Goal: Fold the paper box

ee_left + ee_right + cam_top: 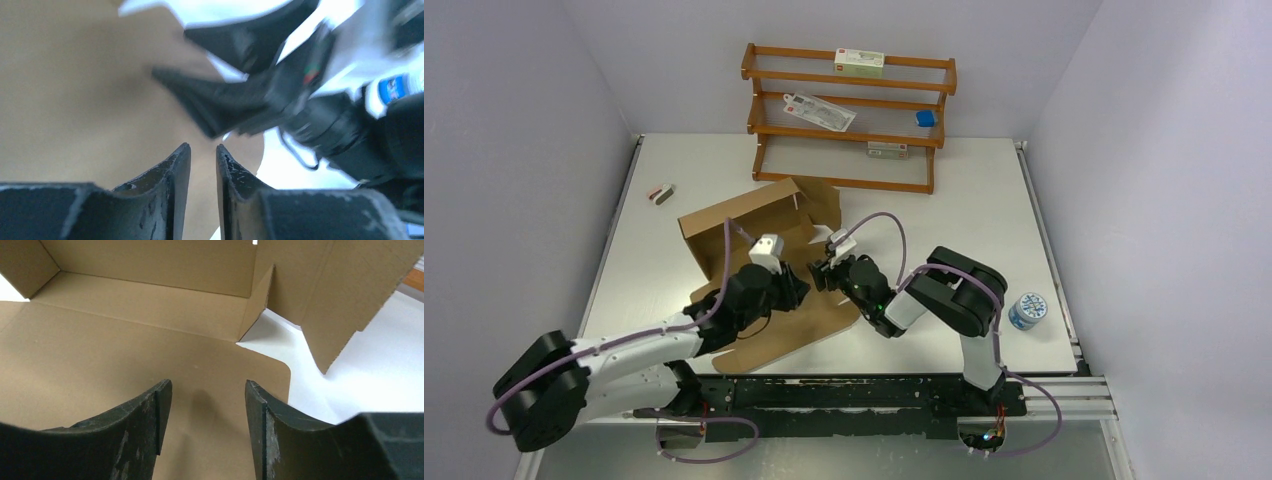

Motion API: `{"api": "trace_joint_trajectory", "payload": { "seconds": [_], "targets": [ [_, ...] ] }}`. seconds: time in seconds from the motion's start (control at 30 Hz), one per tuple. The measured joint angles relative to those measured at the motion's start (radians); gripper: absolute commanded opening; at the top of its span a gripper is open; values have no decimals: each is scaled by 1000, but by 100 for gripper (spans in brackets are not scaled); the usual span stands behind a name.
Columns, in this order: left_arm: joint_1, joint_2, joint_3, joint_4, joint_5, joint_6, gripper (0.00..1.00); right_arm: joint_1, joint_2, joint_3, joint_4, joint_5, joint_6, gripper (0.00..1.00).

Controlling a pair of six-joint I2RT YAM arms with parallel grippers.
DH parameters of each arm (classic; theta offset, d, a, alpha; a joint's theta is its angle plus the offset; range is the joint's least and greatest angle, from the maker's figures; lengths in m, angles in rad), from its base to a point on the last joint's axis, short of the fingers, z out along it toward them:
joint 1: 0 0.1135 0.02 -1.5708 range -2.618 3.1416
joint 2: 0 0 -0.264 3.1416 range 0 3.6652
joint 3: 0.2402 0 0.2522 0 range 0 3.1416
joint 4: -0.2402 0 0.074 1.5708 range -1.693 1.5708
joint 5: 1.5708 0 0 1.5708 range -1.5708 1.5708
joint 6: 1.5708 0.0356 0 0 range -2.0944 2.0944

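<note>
Box (764,212): brown cardboard at mid-table (984,200), part-folded. The back wall stands up and the near panel lies flat beneath both my grippers.
Left gripper (202,147): low over the flat panel, fingers a narrow slit apart and holding nothing. I judge it is passing over the base, not keeping it down.
Right gripper (207,382): facing the left one, just beside it. The jaws are about half apart and empty, with cardboard below the fingers, not between them.
Side flap (320,295): loose and leaning outward past the corner tab. I judge it is the next part to stand up, hence my right gripper's heading.
Rack (849,120): behind the box at the far edge, not involved.
Roll (1028,311): right of my right arm, well apart from the box.
</note>
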Motion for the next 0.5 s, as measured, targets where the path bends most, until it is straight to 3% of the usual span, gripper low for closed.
{"api": "trace_joint_trajectory", "payload": {
  "seconds": [0.23,0.5],
  "targets": [
    [31,-39,359,-339,-156,149,56,-23,-71,-19,-65,-76,-16,72],
    [156,27,689,-492,-214,293,76,-192,-327,-33,-269,-266,-25,80]
  ]
}}
